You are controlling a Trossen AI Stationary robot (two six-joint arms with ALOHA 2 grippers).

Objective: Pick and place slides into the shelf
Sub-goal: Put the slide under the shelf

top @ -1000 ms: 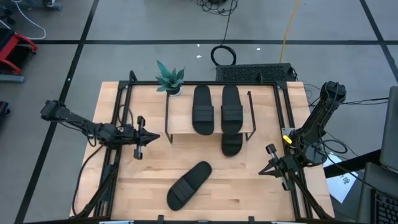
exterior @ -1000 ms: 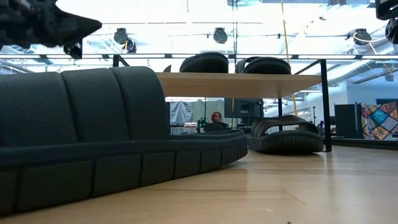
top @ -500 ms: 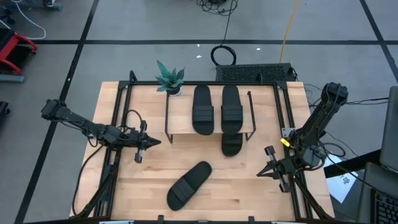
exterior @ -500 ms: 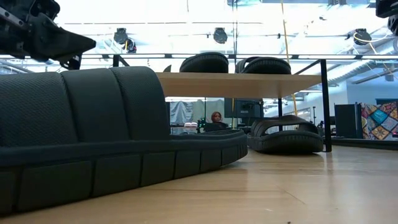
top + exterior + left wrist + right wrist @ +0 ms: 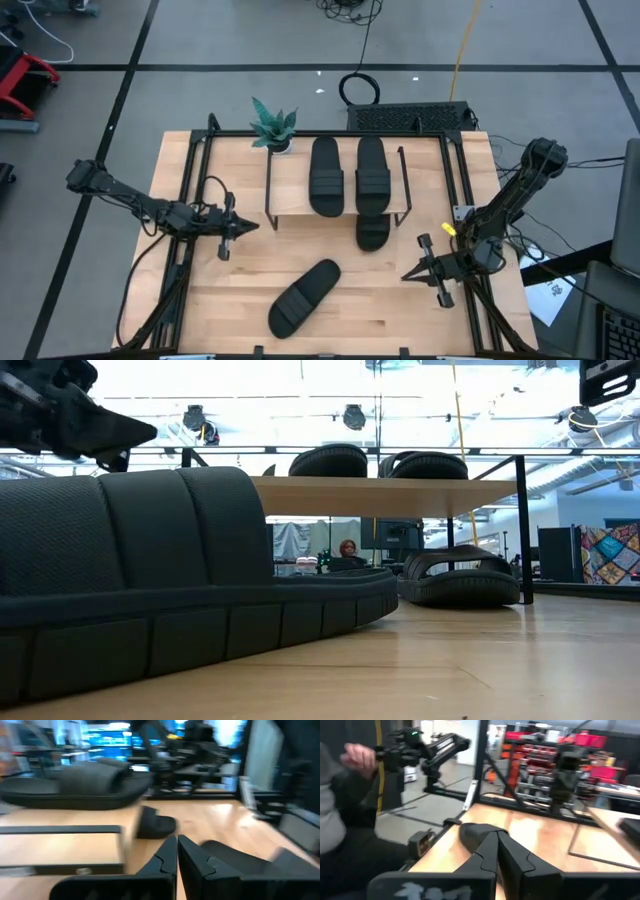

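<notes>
Two black slides [image 5: 325, 176] [image 5: 372, 174] lie side by side on the shelf's light wood top [image 5: 290, 203]. A third slide [image 5: 373, 231] lies on the table under the shelf, its near end sticking out. The fourth slide [image 5: 304, 297] lies slanted on the table near the front and fills the low view [image 5: 150, 580]. My left gripper [image 5: 241, 227] hovers just left of the shelf, shut and holding nothing [image 5: 176, 851]. My right gripper [image 5: 406, 278] hangs right of the loose slide, also shut and holding nothing [image 5: 496, 851].
A small potted plant [image 5: 272, 126] stands at the shelf's far left corner. A black metal frame [image 5: 190, 180] runs along the table's sides. In the right wrist view a person's hand [image 5: 359, 755] and grey sleeve show beyond the table. Bare tabletop [image 5: 400, 320] lies beside the loose slide.
My left gripper has dipped slightly and is still moving. My right gripper has moved a little toward the table's left. The slides have not moved.
</notes>
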